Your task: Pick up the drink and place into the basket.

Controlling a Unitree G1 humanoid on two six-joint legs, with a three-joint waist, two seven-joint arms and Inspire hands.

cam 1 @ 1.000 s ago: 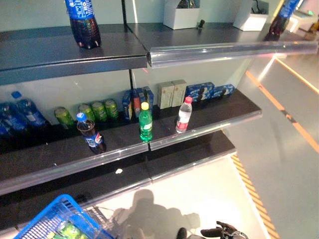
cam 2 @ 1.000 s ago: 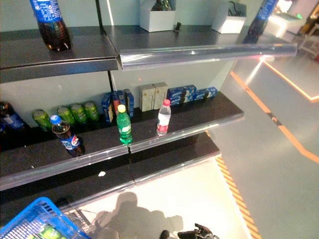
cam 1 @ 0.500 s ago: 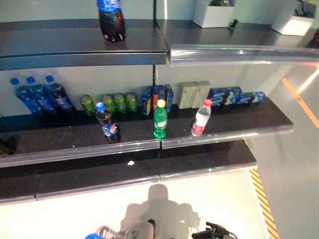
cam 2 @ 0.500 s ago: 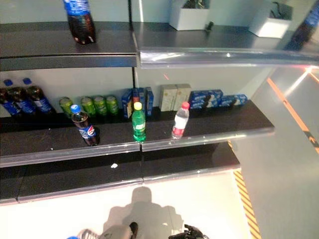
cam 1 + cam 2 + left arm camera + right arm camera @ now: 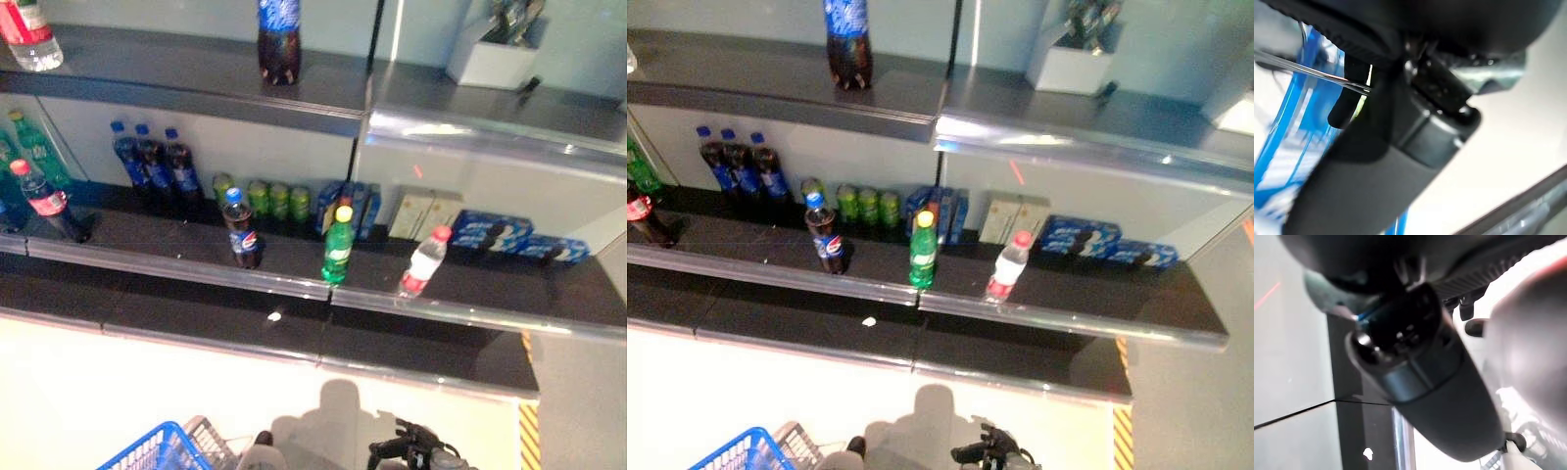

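Three drinks stand at the front of the middle shelf (image 5: pixel 176 257): a cola bottle (image 5: pixel 242 230) with a blue cap, a green soda bottle (image 5: pixel 338 247) with a yellow cap, and a clear water bottle (image 5: pixel 421 264) with a red cap. The blue basket (image 5: pixel 155 456) shows at the bottom left, low over the floor. My right hand (image 5: pixel 416 452) hangs at the bottom edge, far below the shelf, its fingers relaxed and empty. In the left wrist view my left hand (image 5: pixel 1376 161) sits right against the basket's blue bars (image 5: pixel 1300 112); its grip is hidden.
Behind the drinks stand dark cola bottles (image 5: pixel 157 166), green cans (image 5: pixel 269 199), beige boxes (image 5: pixel 411 213) and blue packs (image 5: pixel 500 237). The top shelf carries a large cola bottle (image 5: pixel 279 39) and a white bin (image 5: pixel 490 61). A lower shelf (image 5: pixel 294 338) juts out below.
The camera has swung left, so the shelf's left end with more bottles shows. The basket is back in view at the bottom left. The bottles have not moved.
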